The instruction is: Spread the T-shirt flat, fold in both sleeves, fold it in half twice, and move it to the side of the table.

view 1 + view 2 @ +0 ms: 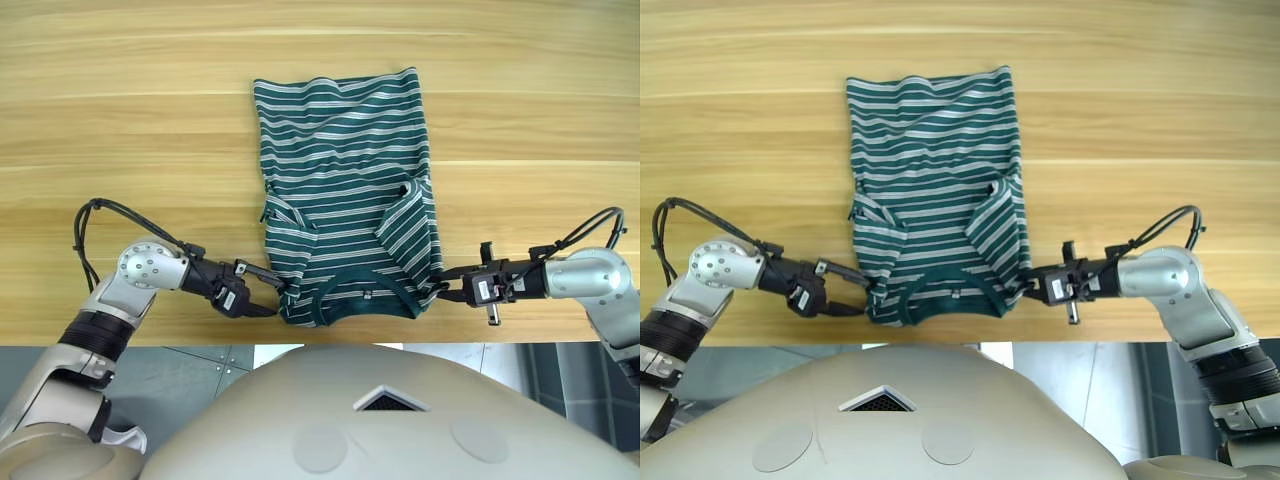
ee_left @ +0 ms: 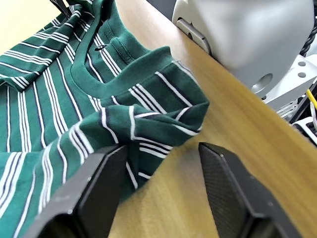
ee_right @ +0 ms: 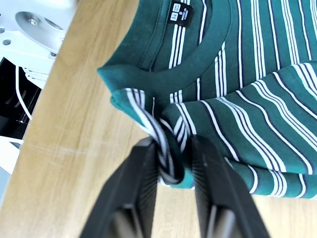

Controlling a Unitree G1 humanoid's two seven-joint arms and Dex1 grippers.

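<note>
T-shirt [image 1: 345, 170], one, striped green, lies on the wooden table [image 1: 120, 120], both sleeves folded in, collar at the near edge. Two claws: left claw [image 2: 163, 173] gapes around one shoulder corner, right claw [image 3: 171, 163] pinches the other

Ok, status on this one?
Left gripper open around T-shirt shoulder corner. Right gripper shut on the other corner. Sleeves folded in, shirt not yet halved.
</note>
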